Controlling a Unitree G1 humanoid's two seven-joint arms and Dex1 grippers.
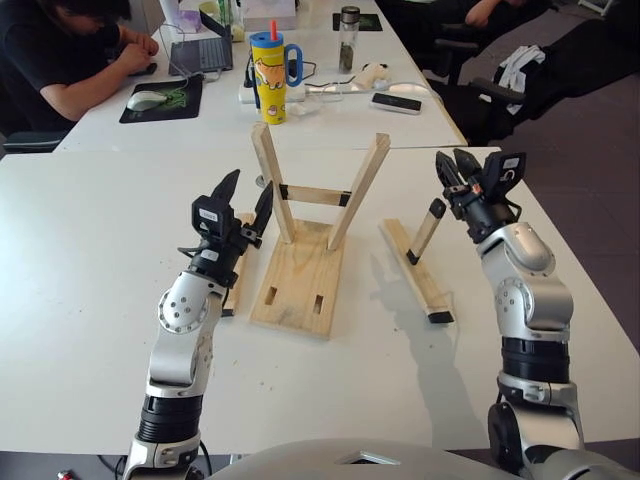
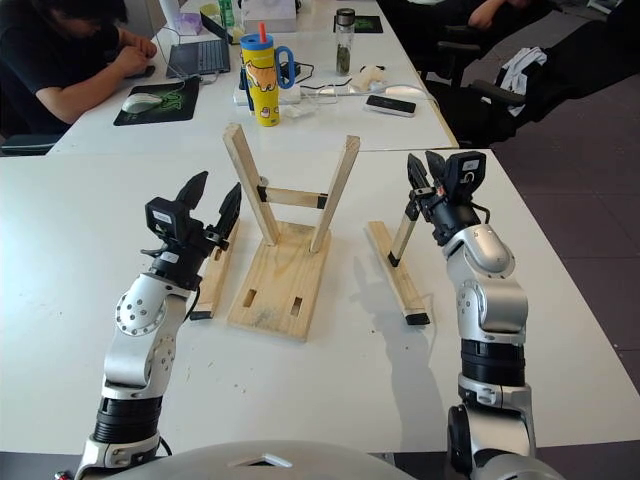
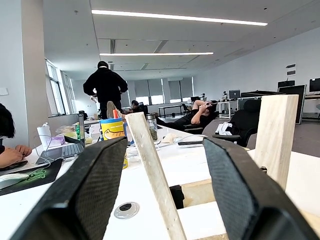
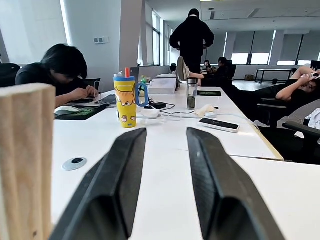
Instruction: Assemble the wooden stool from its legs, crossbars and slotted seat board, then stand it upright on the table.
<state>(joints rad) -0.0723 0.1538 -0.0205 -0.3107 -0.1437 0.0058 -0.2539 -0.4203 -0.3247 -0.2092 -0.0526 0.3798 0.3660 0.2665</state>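
Observation:
The slotted seat board point(image 1: 295, 275) lies flat in the middle of the white table, with two empty slots at its near end. Two legs point(image 1: 272, 180) point(image 1: 360, 190) rise from its far end, splayed outward and joined by a crossbar point(image 1: 315, 196). To its right another leg point(image 1: 415, 270) lies flat with a short crossbar point(image 1: 427, 228) sticking up from it. A further leg point(image 2: 212, 275) lies along the board's left side. My left gripper point(image 1: 248, 190) hovers open above that leg, beside the standing left leg point(image 3: 152, 175). Right of the short crossbar, my right gripper point(image 1: 450, 160) is open and holds nothing.
On the adjoining far table stand a yellow cup point(image 1: 268, 75), a bottle point(image 1: 348, 38) and a phone point(image 1: 396, 102), with a laptop point(image 1: 200, 52) and a mouse pad point(image 1: 160, 100) where a person sits. A cable grommet point(image 3: 125, 210) sits behind the stool. Bare tabletop point(image 1: 80, 260) extends left and front.

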